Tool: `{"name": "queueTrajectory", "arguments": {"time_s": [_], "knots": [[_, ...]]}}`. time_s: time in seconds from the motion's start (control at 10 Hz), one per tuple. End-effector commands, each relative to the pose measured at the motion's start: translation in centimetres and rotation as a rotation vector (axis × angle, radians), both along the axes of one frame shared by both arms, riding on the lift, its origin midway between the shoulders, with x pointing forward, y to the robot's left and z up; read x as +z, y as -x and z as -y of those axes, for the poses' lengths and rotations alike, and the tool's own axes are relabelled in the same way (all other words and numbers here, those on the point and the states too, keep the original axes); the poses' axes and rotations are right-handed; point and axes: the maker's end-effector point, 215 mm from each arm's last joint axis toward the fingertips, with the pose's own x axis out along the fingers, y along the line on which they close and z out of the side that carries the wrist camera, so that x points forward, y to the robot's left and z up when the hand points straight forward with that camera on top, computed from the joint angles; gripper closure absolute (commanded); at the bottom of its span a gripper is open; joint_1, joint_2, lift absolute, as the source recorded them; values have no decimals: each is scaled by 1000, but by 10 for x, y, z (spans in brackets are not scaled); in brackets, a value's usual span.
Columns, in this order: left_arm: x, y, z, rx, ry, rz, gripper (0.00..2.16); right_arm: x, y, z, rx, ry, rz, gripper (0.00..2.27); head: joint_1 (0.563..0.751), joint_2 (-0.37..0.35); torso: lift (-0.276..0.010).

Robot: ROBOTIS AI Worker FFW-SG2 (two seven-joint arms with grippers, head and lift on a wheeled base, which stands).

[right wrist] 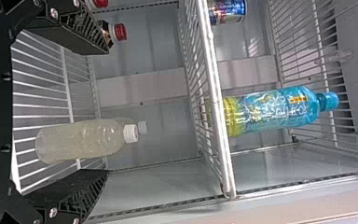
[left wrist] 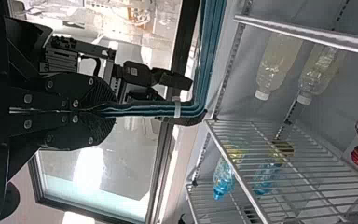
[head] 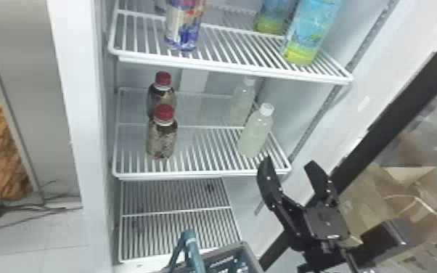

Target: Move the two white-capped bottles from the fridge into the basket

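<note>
My right gripper (head: 289, 167) stands open just outside the fridge, low and to the right of the front white-capped bottle (head: 254, 135). That bottle is upright on the middle shelf; the other white-capped bottle (head: 242, 103) stands behind it. In the right wrist view, the right gripper (right wrist: 107, 110) has its fingers apart, with the front bottle (right wrist: 86, 140) beyond them and the rear one's cap (right wrist: 142, 127) peeking out. My left gripper (left wrist: 109, 110) is shut on the teal handle (left wrist: 156, 109) in the left wrist view. The basket (head: 247, 250) sits at the head view's bottom edge.
Two red-capped bottles (head: 161, 139) stand at the left of the middle shelf (head: 199, 173). Above, the upper shelf (head: 228, 69) holds a can (head: 184, 27) and blue-green bottles (head: 306, 32). The fridge's left wall edge (head: 80, 127) and the dark door frame (head: 403, 105) flank the opening.
</note>
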Motion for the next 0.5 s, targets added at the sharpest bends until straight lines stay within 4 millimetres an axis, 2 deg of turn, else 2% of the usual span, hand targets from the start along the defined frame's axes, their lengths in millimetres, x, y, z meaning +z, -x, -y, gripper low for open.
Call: {"name": "queueTrajectory", "arguments": {"time_s": [0.0, 0.4], "knots": [[0, 0, 0, 1, 2, -1, 1124, 0, 0, 0, 0, 0, 0, 139, 695, -350, -260], [0, 0, 0, 1, 2, -1, 1122, 1, -1, 0, 2, 0, 3, 139, 695, -350, -260]]}}
